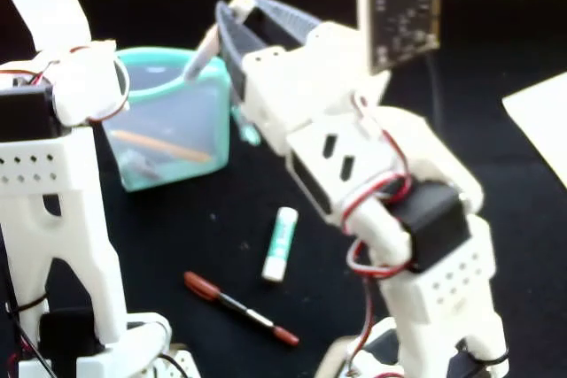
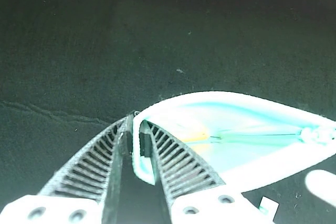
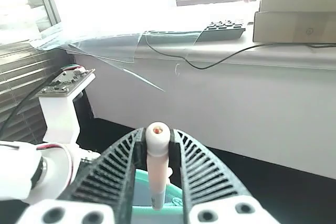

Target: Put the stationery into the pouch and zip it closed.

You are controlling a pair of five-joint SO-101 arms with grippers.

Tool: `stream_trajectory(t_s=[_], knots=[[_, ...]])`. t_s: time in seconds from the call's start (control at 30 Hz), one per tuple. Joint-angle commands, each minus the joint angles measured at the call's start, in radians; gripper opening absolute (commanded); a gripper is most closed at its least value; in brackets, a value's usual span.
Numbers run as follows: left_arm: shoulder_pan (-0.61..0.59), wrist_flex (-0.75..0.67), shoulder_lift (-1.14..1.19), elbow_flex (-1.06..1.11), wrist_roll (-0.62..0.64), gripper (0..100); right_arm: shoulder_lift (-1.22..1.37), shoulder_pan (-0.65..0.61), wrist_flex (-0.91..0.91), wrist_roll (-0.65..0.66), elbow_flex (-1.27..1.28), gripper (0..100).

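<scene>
Open black table (image 1: 177,219) spreads across the lower middle of the high view, and a white sheet (image 1: 542,121) lies at the right edge. At left, my left gripper (image 2: 137,124) is clamped on the rim of the teal pouch (image 1: 168,121), whose mouth stands open. At upper centre, my right gripper (image 3: 157,135) grasps a white pen (image 1: 202,55), its tip at the pouch's opening. An orange pencil (image 1: 159,145) lies inside. A glue stick (image 1: 280,243) and a red pen (image 1: 239,307) lie on the table lower in the frame, apart from both grippers.

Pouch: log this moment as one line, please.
left gripper: shut on pouch rim | right gripper: shut on white marker at pouch opening | in pouch: pencil | on table: glue stick, red pen
</scene>
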Motion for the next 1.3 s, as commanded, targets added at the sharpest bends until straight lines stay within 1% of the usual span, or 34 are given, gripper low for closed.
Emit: stream_trajectory(t_s=[0.0,0.1,0.33,0.43,0.57,0.8,0.87,1.03,1.27], knots=[[0.047,0.031,0.012,0.038,0.005,1,0.013,-0.042,0.042,0.038,-0.117,0.5],[0.045,0.031,0.012,0.038,0.005,1,0.036,-0.079,0.07,0.044,-0.14,0.5],[0.045,0.031,0.012,0.038,0.005,1,0.113,-0.13,0.056,0.052,-0.145,0.5],[0.047,0.028,0.012,0.038,0.005,1,0.156,-0.127,0.021,0.054,-0.183,0.5],[0.047,0.023,0.012,0.038,0.005,1,0.24,-0.128,0.021,0.1,-0.288,0.5],[0.047,0.021,0.012,0.038,0.005,1,0.34,-0.125,0.025,0.118,-0.455,0.5],[0.047,0.021,0.012,0.038,0.005,1,0.352,-0.125,0.025,0.14,-0.47,0.5],[0.047,0.021,0.012,0.038,0.005,1,0.367,-0.125,0.05,0.143,-0.466,0.5],[0.047,0.021,0.01,0.038,0.005,1,0.484,-0.127,0.045,0.138,-0.463,0.5]])
